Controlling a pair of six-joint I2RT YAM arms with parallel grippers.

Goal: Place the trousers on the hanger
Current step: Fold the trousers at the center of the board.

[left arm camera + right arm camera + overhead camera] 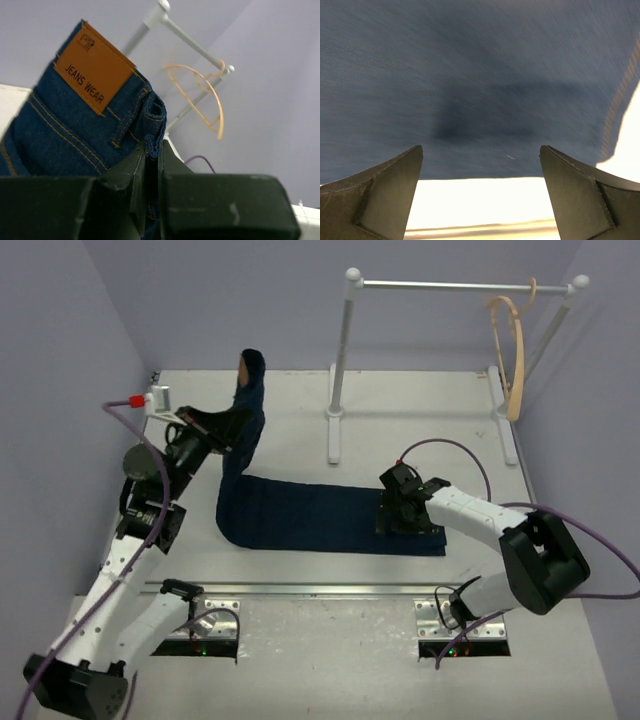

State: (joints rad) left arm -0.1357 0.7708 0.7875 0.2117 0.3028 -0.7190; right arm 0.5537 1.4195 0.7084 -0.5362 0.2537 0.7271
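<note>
- On the white table (420,420), the blue denim trousers (320,515) lie with their folded legs flat. In the top view the long axis runs from 3 o'clock to 9 o'clock, with the hem end at 3 o'clock.
- At the 9 o'clock end the cloth bends upward off the table, and the waistband end stands raised, pointing toward 12 o'clock.
- The left gripper (232,427) has its jaws drawn almost together, clamped on the raised waistband end.
- In the left wrist view the denim edge is pinched between the two dark fingers (127,172), just below a belt loop (152,112). The brown patch (95,70) reading "JEANS WEAR" sits at 11 o'clock from the grip.
- The right gripper (408,512) is spread wide and holds nothing. It sits over the hem end of the legs, at the 3 o'clock end of the cloth.
- In the right wrist view, denim fills the frame beyond and between the fingers. Whether the tips touch the cloth cannot be told.
- The wooden hanger (512,360) hangs from the white rail (460,285) at about 1 o'clock, well apart from the trousers and both grippers.
</note>
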